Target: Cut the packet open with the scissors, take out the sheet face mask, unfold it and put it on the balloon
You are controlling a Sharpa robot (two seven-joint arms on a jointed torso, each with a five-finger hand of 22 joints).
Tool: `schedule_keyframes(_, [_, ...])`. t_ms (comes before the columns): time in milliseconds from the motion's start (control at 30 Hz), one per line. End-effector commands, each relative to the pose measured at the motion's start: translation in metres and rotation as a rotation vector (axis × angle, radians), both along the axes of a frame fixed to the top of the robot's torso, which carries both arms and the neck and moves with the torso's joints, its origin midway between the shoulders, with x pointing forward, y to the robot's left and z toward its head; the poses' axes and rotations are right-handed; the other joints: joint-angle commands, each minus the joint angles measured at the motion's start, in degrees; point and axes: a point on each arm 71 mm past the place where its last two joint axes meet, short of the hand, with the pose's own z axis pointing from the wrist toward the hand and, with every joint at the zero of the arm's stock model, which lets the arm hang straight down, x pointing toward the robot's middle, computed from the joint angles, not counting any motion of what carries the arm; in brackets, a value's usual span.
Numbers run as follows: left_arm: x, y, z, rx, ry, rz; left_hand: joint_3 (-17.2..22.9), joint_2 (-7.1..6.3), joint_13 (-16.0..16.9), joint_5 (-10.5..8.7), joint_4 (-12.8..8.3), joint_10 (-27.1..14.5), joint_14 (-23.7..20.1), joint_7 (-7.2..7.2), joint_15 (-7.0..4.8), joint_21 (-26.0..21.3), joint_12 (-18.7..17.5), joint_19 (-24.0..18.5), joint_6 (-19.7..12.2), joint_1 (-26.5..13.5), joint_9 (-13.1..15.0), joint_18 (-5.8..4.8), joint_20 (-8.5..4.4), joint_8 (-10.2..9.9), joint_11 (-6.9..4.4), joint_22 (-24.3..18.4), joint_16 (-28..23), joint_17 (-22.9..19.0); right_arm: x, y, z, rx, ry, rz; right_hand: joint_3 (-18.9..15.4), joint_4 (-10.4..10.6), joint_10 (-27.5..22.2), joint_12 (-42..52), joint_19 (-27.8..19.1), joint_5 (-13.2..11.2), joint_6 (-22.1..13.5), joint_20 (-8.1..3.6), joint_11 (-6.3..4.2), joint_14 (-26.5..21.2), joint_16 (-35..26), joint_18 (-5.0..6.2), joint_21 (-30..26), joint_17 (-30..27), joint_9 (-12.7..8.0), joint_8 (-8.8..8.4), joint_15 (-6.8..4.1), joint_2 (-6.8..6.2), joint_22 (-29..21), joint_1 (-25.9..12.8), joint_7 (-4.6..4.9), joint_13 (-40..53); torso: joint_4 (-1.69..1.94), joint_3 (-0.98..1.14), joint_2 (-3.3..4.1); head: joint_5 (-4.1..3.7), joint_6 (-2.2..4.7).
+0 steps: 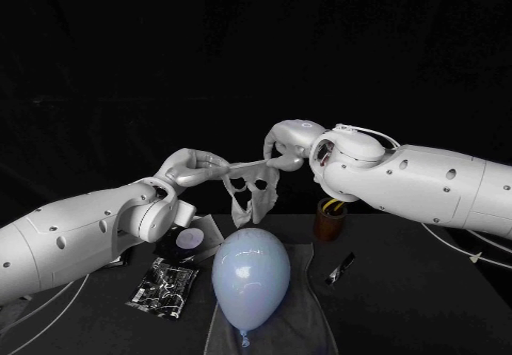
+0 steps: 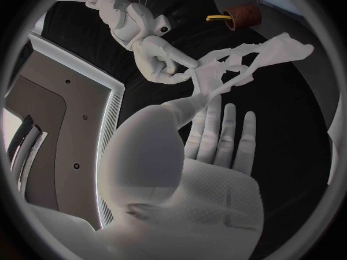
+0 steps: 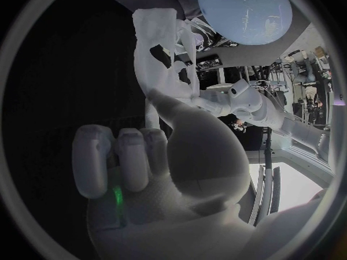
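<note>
The white sheet face mask [image 1: 246,194] hangs unfolded in the air, its eye and mouth holes showing, stretched between both hands above the table. My left hand [image 1: 193,168] pinches one top corner and my right hand [image 1: 285,151] pinches the other. Below it lies the pale blue balloon [image 1: 251,274] on a grey cloth [image 1: 294,319]. The cut dark packet [image 1: 166,285] lies left of the balloon, its cut-off strip right of it. In the left wrist view my left hand [image 2: 205,137] reaches the mask [image 2: 249,60], which the right hand [image 2: 148,49] also holds. The right wrist view shows the right hand [image 3: 162,156], the mask [image 3: 161,43] and the balloon [image 3: 244,11].
A brown cup [image 1: 330,220] with a yellow-handled tool in it stands behind the packet's cut-off strip, under my right arm. A small round white object [image 1: 190,238] sits by the left arm, behind the packet. The cup [image 2: 243,14] also appears in the left wrist view.
</note>
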Motion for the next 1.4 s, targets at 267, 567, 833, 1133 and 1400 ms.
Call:
schedule_keyframes(267, [-0.001, -0.003, 0.018, -0.022, -0.049, -0.003, -0.81, 0.48, 2.05, 0.17, -0.41, -0.52, -0.54, -0.29, -0.74, 1.05, 4.10, 2.55, 1.12, -0.19, 1.21, 2.21, -0.11, -1.31, -0.59, 0.30, 5.65, 1.64, -0.004, -0.012, 0.028, 0.104, -0.067, 0.027, 0.46, -0.03, 5.99, 0.19, 3.52, 0.24, 0.38, -0.36, -0.54, 5.99, 0.25, -0.47, 0.24, 15.09, 2.56, 0.36, -0.48, -0.48, 13.45, -0.31, -0.01, 15.06, 0.04, 0.09, -0.20, -0.14, 0.19])
schedule_keyframes(567, [-0.003, -0.014, 0.030, -0.042, -0.060, -0.029, -0.73, 0.51, 2.72, 0.17, -0.51, -0.56, -0.20, -0.44, -1.11, 1.60, 5.51, 3.63, 1.45, -0.29, 1.17, 2.86, -0.16, -1.86, -0.84, 0.47, 7.61, 1.93, -0.005, -0.018, 0.049, 0.075, -0.076, 0.024, 0.50, -0.02, 5.99, 0.19, 3.59, 0.23, 0.40, -0.37, -0.56, 5.99, 0.25, -0.50, 0.38, 15.09, 2.55, 0.38, -0.48, -0.58, 13.49, -0.34, -0.03, 15.06, 0.01, 0.01, -0.79, -0.48, 0.63])
schedule_keyframes(833, [-0.007, -0.024, 0.031, -0.071, -0.044, -0.053, -0.58, 0.61, 2.75, 0.17, -0.48, -1.19, -0.71, -0.32, -1.02, 1.60, 5.57, 3.67, 1.74, -0.35, 1.24, 2.95, -0.11, -1.99, -0.68, 0.44, 8.01, 1.85, -0.014, -0.012, 0.063, 0.057, -0.105, 0.054, 0.59, 0.05, 5.99, 0.19, 3.70, 0.23, 0.47, -0.39, -0.59, 5.99, 0.25, -0.56, 0.61, 15.09, 2.54, 0.45, -0.51, -0.72, 13.57, -0.42, -0.08, 15.06, -0.02, -0.14, -1.09, -0.73, 1.18])
schedule_keyframes(1133, [-0.003, -0.027, 0.034, -0.071, -0.038, -0.047, -0.44, 0.89, 2.75, 0.15, -0.48, -2.11, -1.63, -0.26, -0.81, 1.57, 5.61, 3.66, 1.79, -0.26, 1.45, 3.02, -0.09, -2.20, -0.45, 0.38, 8.54, 1.64, -0.017, -0.010, 0.069, 0.025, -0.143, 0.049, 0.73, 0.24, 5.99, 0.19, 3.76, 0.23, 0.59, -0.42, -0.65, 5.99, 0.25, -0.59, 0.75, 15.09, 2.51, 0.53, -0.53, -0.85, 13.61, -0.58, -0.16, 15.06, 0.17, -0.42, -1.60, -1.27, 0.84])
schedule_keyframes(1400, [-0.005, -0.024, 0.028, -0.058, -0.022, -0.052, -0.73, 0.93, 2.84, 0.15, -0.27, -2.86, -2.93, -0.24, -0.67, 1.30, 5.91, 3.23, 2.18, -0.65, 2.01, 2.89, 0.01, -2.14, -0.38, 0.21, 9.27, 1.28, -0.015, -0.011, 0.069, 0.009, -0.117, 0.038, 0.88, 0.53, 5.99, 0.19, 3.77, 0.23, 0.71, -0.45, -0.73, 5.99, 0.25, -0.59, 0.75, 15.09, 2.47, 0.62, -0.57, -0.98, 13.61, -0.76, -0.28, 15.06, 0.66, -0.18, -1.97, -1.35, 0.96])
